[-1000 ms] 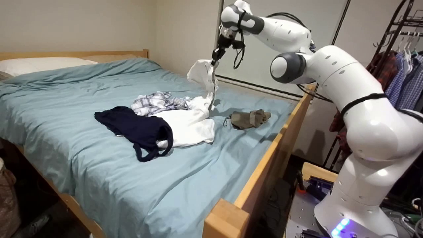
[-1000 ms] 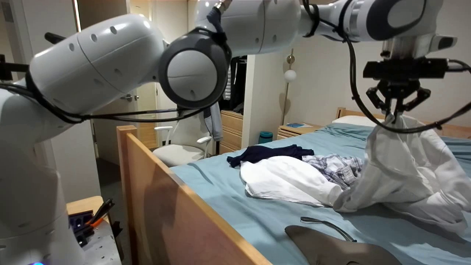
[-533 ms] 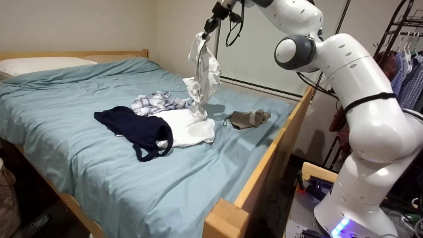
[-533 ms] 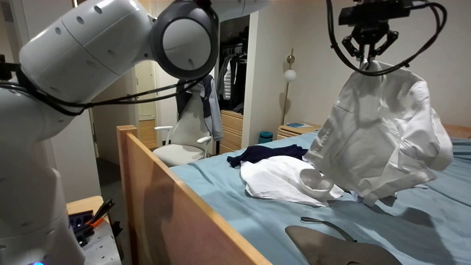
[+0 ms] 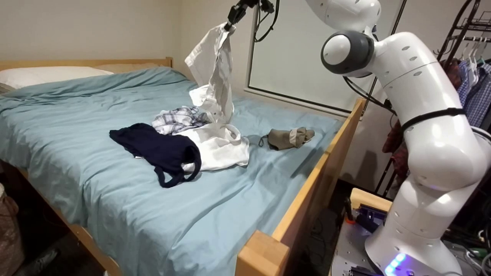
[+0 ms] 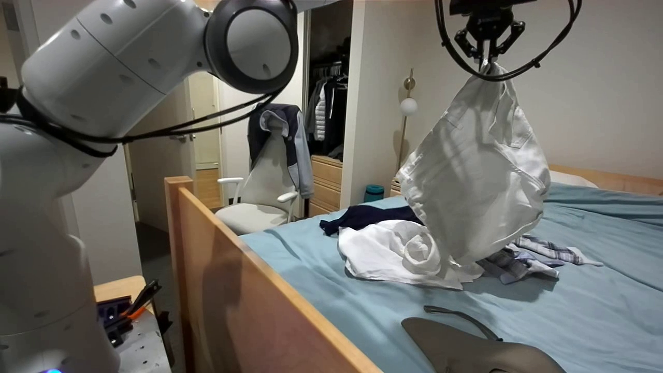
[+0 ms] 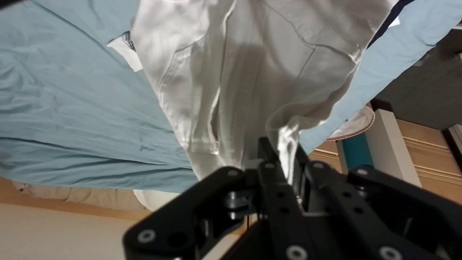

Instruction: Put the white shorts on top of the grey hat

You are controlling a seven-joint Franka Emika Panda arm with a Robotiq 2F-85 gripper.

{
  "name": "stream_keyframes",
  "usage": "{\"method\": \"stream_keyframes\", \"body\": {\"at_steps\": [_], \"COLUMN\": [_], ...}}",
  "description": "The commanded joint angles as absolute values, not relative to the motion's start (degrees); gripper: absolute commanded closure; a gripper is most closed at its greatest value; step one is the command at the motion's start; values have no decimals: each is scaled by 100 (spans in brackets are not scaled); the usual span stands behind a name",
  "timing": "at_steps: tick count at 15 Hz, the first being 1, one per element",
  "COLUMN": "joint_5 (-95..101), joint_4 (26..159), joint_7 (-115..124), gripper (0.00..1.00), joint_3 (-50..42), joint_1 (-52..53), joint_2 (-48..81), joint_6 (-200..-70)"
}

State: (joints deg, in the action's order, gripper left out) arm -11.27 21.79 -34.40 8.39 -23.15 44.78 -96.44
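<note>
The pincer pinches the white shorts by a bunched edge, so they hang over a white garment, contact unclear. Good placing likely means raising the low end clear, letting any swing settle above the grey hat, then lowering before release. No brand, label or writing is readable.

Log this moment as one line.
gripper: holding white shorts; shorts: hanging, lower edge contact unclear; grey hat: on bed, uncovered; placement: not yet done
</note>
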Motion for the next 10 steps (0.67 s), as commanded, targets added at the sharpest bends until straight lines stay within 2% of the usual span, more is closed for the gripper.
{"method": "stream_keyframes", "body": {"at_steps": [1,5,6,7,8,9,10], "joint_5": [-1260,-1169,-1206,-1193,-1193,-1261,-1340], "joint_4": [2500,2620,1846,1848,2631,2643,1914], "joint_7": [-3502,-3183,-3068,-2933,-2877,-2719,-2532], "gripper": [97,97,97,97,97,97,97], "joint_3": [900,734,577,508,545,533,500], "joint_1": [-2613,-2985,-2994,-3090,-3281,-3400,-3480], "joint_2": [4305,4527,5038,5149,4834,4965,5495], "joint_6": [-9871,-9848,-9474,-9507,-9822,-9839,-9478]}}
